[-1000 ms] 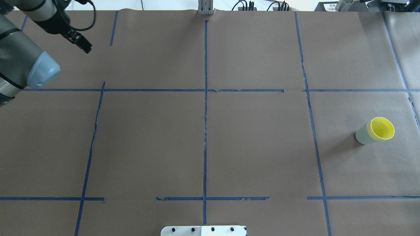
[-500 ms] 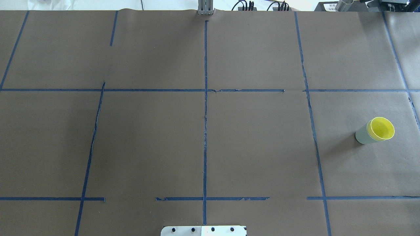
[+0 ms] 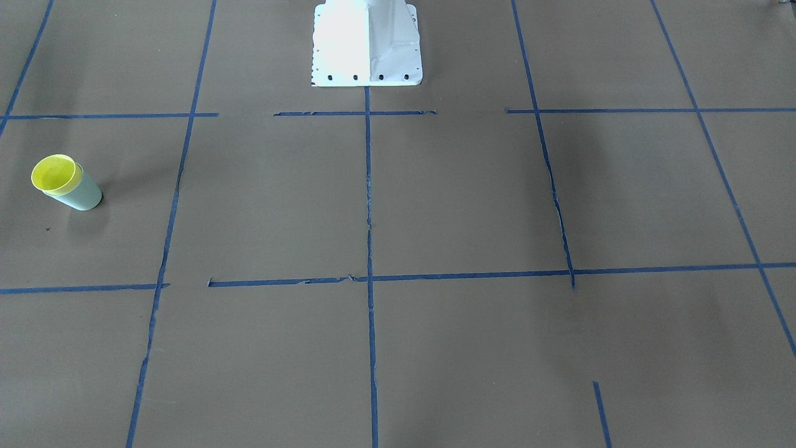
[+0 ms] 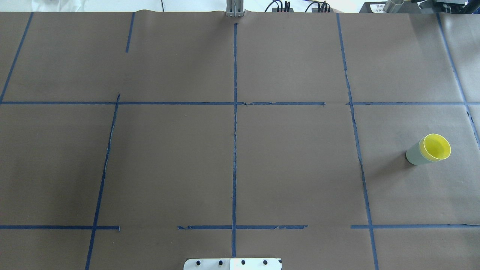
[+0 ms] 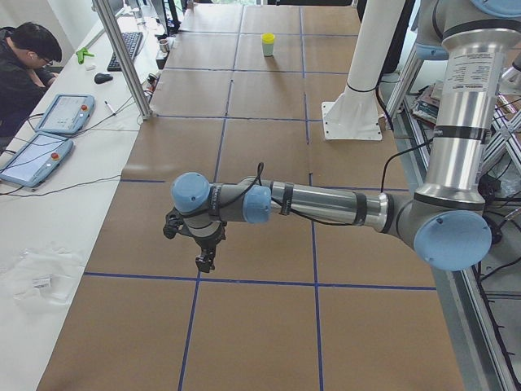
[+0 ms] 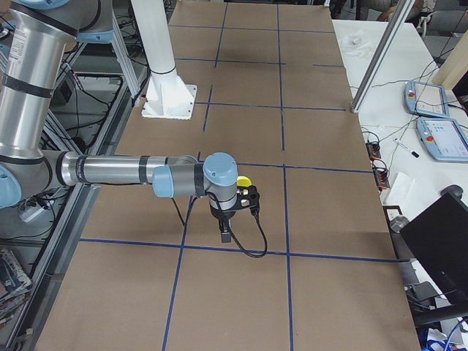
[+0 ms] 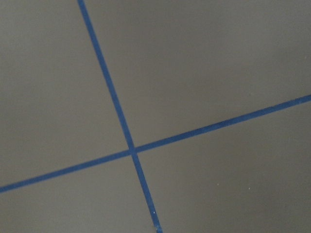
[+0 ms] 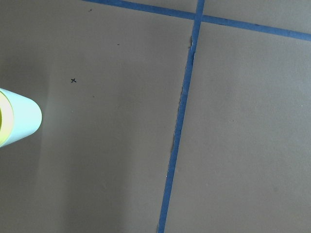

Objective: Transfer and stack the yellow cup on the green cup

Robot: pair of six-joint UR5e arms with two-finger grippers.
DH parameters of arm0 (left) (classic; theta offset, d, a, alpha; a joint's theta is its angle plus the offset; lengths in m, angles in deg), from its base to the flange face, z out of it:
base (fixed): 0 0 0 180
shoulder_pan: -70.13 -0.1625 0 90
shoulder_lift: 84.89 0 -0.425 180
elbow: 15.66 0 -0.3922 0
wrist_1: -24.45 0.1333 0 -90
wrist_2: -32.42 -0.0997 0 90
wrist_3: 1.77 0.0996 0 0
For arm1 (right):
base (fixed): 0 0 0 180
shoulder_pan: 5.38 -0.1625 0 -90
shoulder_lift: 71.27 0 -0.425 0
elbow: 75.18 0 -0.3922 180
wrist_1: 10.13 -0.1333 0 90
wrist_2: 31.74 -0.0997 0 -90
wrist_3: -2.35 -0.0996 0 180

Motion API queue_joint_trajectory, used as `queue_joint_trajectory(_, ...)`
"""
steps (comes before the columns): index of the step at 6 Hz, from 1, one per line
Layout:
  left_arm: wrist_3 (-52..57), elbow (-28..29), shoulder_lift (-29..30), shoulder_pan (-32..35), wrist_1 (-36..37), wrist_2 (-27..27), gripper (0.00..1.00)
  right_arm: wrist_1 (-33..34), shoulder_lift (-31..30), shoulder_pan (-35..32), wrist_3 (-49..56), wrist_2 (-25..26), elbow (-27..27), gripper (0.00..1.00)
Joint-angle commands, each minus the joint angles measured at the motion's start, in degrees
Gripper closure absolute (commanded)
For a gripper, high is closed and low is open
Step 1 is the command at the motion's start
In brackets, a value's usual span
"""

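Observation:
The yellow cup point(image 4: 436, 146) sits nested inside the green cup point(image 4: 413, 155), upright on the table's right side. The stack also shows at the left of the front-facing view, yellow cup point(image 3: 55, 173) in green cup point(image 3: 85, 195). The right wrist view catches the green cup point(image 8: 22, 119) at its left edge. My left gripper point(image 5: 200, 259) hangs above the table's left end, far from the cups. My right gripper point(image 6: 225, 235) hangs just beside the stack, not touching it. Both show only in the side views, so I cannot tell if they are open or shut.
The table is covered in brown paper with blue tape lines point(image 4: 234, 131). The white robot base point(image 3: 367, 43) stands at the robot's edge. An operator point(image 5: 24, 65) sits at a side bench with tablets point(image 5: 61, 114) beyond a metal post point(image 5: 122, 57).
The left arm and gripper, at the overhead view's top left one second ago, have gone out of that view. The stacked cups have not moved.

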Motion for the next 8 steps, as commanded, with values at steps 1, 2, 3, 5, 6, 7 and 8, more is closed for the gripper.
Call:
queue_joint_trajectory(1,-0.49,-3.43,-6.52,0.37,-0.25,-0.27,0.0,0.08,0.05,0.0,-0.02,0.09,-0.01,0.0)
queue_joint_trajectory(2,-0.23,-3.96,-7.32,1.77,-0.42,0.08,0.0,0.0,-0.04,0.0,-0.02,0.01,-0.09,0.0)
queue_joint_trajectory(3,-0.49,-4.05,-7.59,3.26,-2.17,-0.35,0.0,0.08,-0.04,0.0,-0.02,0.01,-0.09,0.0)
queue_joint_trajectory(5,-0.58,-4.31,-8.47,3.27,-2.36,-1.49,0.0,0.08,-0.04,0.0,-0.02,0.01,-0.09,0.0)
queue_joint_trajectory(6,-0.49,-5.54,-8.73,3.27,-2.45,-1.5,0.0,0.08,-0.13,0.0,-0.02,-0.08,-0.09,0.0)
queue_joint_trajectory(7,-0.49,-5.98,-8.73,3.27,-2.45,-1.5,0.0,0.0,-0.13,0.0,-0.02,-0.17,-0.09,0.0)
queue_joint_trajectory(8,-0.49,-5.9,-8.82,3.27,-2.45,-1.59,0.0,0.0,-0.13,0.0,-0.02,-0.17,-0.44,0.0)
